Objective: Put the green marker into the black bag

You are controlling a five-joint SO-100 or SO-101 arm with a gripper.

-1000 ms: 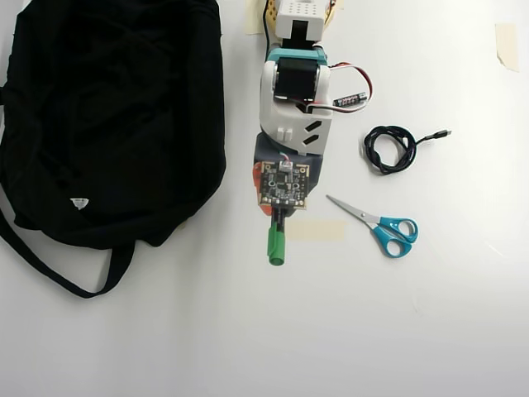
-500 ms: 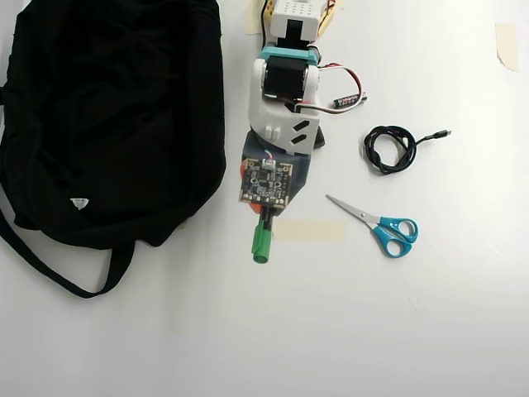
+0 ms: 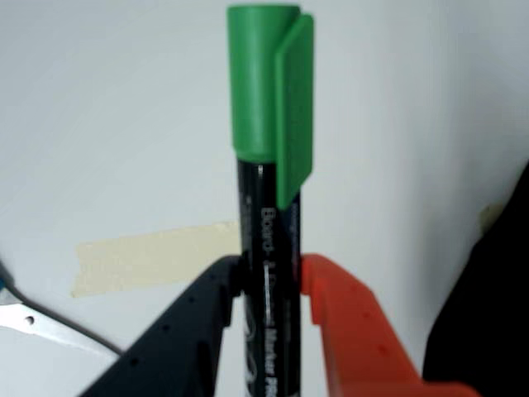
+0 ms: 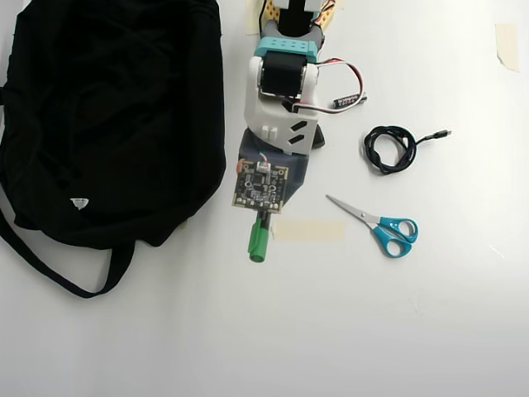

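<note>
Tool (image 3: 269, 289) grips green marker (image 3: 269, 165), extended beside black bag (image 4: 107, 116).

**Colours on the white table**

The marker (image 3: 269, 190) has a bright green cap and a black barrel with white print. The gripper (image 3: 270, 285) has one black finger and one orange. The bag (image 4: 107, 116) is black with a small white tag. The scissors (image 4: 382, 225) have teal handles and silver blades. The cable (image 4: 390, 149) is black, the tape (image 4: 307, 230) pale beige.
</note>
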